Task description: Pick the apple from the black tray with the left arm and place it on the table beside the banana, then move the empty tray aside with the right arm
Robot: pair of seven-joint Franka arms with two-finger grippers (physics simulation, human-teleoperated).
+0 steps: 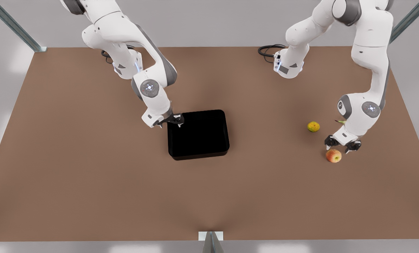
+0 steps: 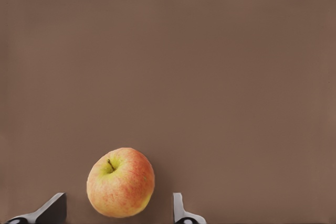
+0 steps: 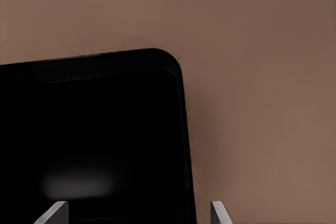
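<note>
fingers apart on both grippers. the left gripper [image 1: 342, 144], at the right of the front view, hangs just above the apple [image 1: 333, 155], which sits on the table [image 1: 90, 182] free of both fingertips [image 2: 181, 211]. a bumpy yellow-green fruit [image 1: 313, 126] lies near, up and left of it. the right gripper [image 1: 169, 121] straddles the upper-left rim of the black tray [image 1: 199, 135] at frame centre.

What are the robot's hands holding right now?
Nothing. The left hand is open just above the apple, which sits on the table. The right hand is open over the black tray's rim, not gripping.
</note>
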